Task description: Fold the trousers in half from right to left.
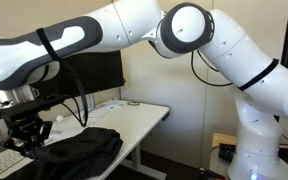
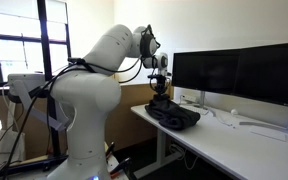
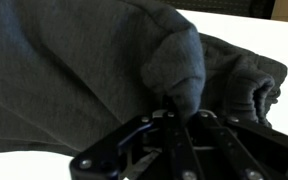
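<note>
Wrist view: trousers dark charcoal, bunched, wrinkled; tool pinching fold.

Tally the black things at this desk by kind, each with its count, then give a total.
Trousers: 1
Monitors: 2, side by side
Tool: 1, pinched on the trousers
Total: 4
</note>
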Available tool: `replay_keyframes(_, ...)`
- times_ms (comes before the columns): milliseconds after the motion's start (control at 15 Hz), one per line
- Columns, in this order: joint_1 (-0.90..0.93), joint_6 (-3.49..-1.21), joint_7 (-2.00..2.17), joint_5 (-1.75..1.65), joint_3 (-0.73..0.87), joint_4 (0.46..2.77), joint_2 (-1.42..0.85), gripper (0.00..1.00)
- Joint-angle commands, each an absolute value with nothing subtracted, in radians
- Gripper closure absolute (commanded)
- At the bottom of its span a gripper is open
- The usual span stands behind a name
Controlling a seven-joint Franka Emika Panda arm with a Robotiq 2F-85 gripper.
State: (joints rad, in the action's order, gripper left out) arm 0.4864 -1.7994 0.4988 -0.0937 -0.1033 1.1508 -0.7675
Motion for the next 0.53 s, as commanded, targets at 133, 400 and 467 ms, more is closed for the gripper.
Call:
replay_keyframes(133, 0.526, -1.674, 0.492, -0.103, -0.09, 0.937, -0.901, 0.96)
replay_keyframes(400, 0.541, -1.592, 0.482, -0.097, -0.088, 0.829, -0.969, 0.63)
replay_keyframes(467, 0.544, -1.573, 0.482, -0.097, -0.086, 0.801, -0.985, 0.56)
